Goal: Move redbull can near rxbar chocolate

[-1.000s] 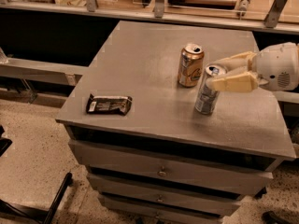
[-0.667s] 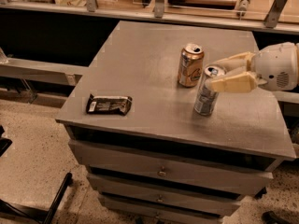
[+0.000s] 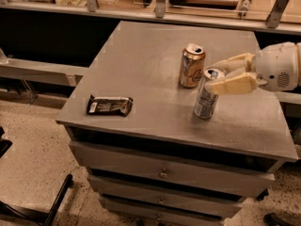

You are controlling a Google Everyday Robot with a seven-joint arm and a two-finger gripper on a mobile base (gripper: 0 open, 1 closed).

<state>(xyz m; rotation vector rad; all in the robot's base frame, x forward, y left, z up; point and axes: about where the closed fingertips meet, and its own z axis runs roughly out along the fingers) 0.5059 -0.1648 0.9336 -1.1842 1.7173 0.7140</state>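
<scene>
The desk (image 3: 141, 69) is broad, yet its front edge lies close to the path the load has to travel. If the carry drifts forward, the can could end up over that edge and fall to the floor.

The hand (image 3: 217, 78) reaches in from the right and is clenched on the upper part of the slim silver can (image 3: 205, 100), with one finger on each side of the rim. A hold that high on a smooth, narrow can looks likely to let it swing or slip, and it already leans a little.

The gold can (image 3: 191, 69) stands just beside the slim one, on the far side. A sideways pull with too little lift could knock it over.

The slim silver can is at the right of the desk, well apart from the chocolate bar (image 3: 109, 105), which lies flat near the front left corner. If the can is set down too close, it could land on the wrapper and topple.

The count is one desk with three drawer fronts showing, one hand, two cans (one gold, one slim silver) and one chocolate bar.
</scene>
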